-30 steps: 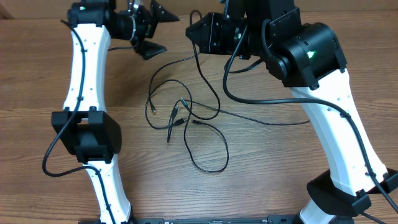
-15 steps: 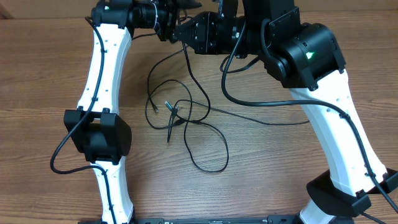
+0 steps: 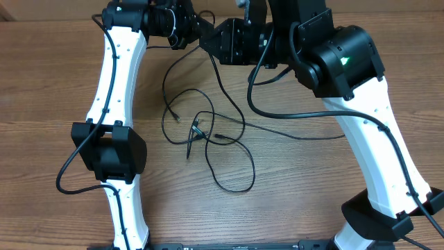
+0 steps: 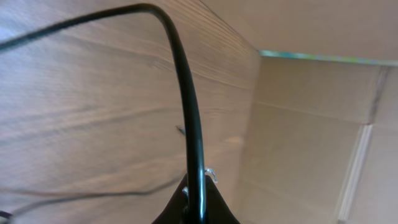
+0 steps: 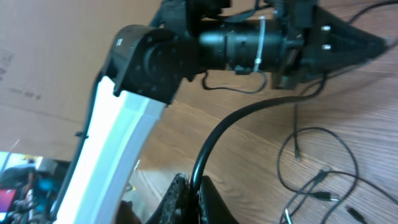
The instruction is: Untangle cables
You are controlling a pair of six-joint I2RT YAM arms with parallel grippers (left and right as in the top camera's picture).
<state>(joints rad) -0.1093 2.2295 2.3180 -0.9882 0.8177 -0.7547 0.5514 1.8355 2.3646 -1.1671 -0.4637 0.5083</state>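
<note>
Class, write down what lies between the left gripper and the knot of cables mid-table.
Overhead view: bare table crossed by loose cable strands running from the left gripper to the knot.

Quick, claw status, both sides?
Left claw: closed, pinching a cable.
Right claw: closed, pinching a cable.

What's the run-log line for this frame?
left gripper: shut on cable | right gripper: shut on cable | cables: tangled on table | task: incomplete
</note>
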